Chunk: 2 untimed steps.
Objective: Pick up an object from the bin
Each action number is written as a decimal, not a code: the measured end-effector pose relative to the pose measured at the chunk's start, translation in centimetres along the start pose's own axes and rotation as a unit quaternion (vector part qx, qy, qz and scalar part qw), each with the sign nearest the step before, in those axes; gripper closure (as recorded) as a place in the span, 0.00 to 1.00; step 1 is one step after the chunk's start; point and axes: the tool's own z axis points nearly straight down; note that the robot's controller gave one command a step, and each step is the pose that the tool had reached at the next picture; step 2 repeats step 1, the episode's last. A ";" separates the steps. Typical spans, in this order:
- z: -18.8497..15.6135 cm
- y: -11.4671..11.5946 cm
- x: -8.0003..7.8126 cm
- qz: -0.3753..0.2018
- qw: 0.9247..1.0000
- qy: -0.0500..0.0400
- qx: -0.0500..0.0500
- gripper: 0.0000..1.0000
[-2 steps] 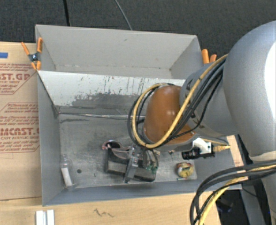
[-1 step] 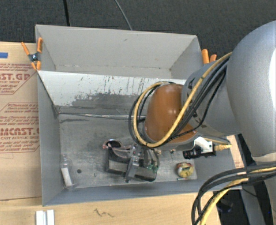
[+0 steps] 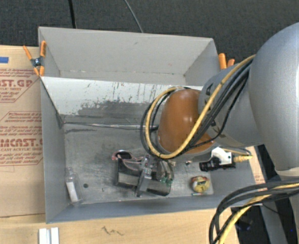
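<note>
My gripper [image 3: 141, 186] is low over the bin floor at the front middle, its dark body hanging under the orange wrist cover. A small round yellow and red thing [image 3: 200, 184] lies on the floor just to the gripper's right, apart from it. A white tube-like thing [image 3: 70, 188] lies in the front left corner, well away from the gripper. I see nothing that I can make out between the fingers.
The arm and its yellow cables cover the bin's right side. The sloped left and back walls rise steeply around the scuffed floor.
</note>
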 end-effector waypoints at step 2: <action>-1.0 -0.1 0.1 0.000 1.000 0.003 0.001 1.00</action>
